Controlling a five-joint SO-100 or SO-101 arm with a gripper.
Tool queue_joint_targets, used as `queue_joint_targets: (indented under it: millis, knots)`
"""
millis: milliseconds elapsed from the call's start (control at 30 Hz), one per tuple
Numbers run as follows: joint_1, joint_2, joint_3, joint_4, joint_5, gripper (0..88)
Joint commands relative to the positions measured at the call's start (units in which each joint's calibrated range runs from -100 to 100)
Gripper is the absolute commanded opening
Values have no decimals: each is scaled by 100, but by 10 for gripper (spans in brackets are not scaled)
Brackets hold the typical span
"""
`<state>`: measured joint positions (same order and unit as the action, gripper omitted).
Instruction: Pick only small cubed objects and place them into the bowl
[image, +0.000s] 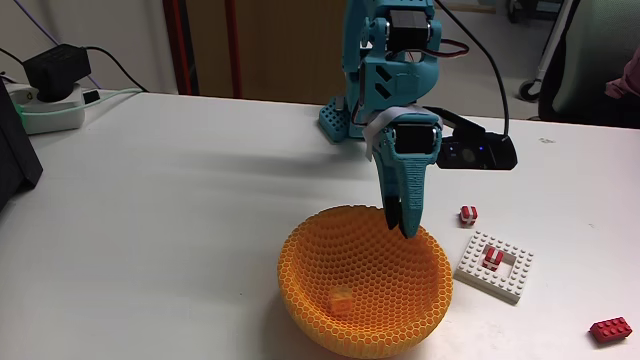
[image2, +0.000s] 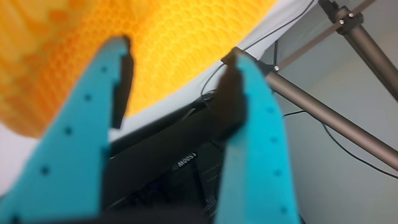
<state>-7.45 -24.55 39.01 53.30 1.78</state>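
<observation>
The orange-yellow mesh bowl (image: 365, 275) stands at the front of the white table, and it fills the top left of the wrist view as the bowl (image2: 93, 37). A yellow-orange small cube (image: 342, 300) lies inside it on the near wall. My teal gripper (image: 406, 226) hangs point-down over the bowl's far rim. In the wrist view the gripper (image2: 179, 56) is open with nothing between its fingers. One red-and-white cube (image: 468, 213) lies on the table right of the bowl. Another red-and-white cube (image: 492, 260) sits inside the white frame plate (image: 494, 285).
A dark red brick (image: 610, 330) lies at the front right corner. The arm's base (image: 345, 120) stands behind the bowl. A power strip with a black adapter (image: 50, 85) sits at the far left, next to a dark box edge (image: 15, 150).
</observation>
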Motion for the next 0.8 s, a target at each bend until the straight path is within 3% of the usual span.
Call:
queue_joint_targets:
  millis: [0, 167, 333, 767]
  knots:
    - [74, -320, -170, 343, -83, 300]
    - [-1119, -1551, -440, 1612, -195, 254]
    - [-2573, -1153, -420, 1681, -352, 215]
    - [-3440, 1422, -1229, 1377, -435, 165]
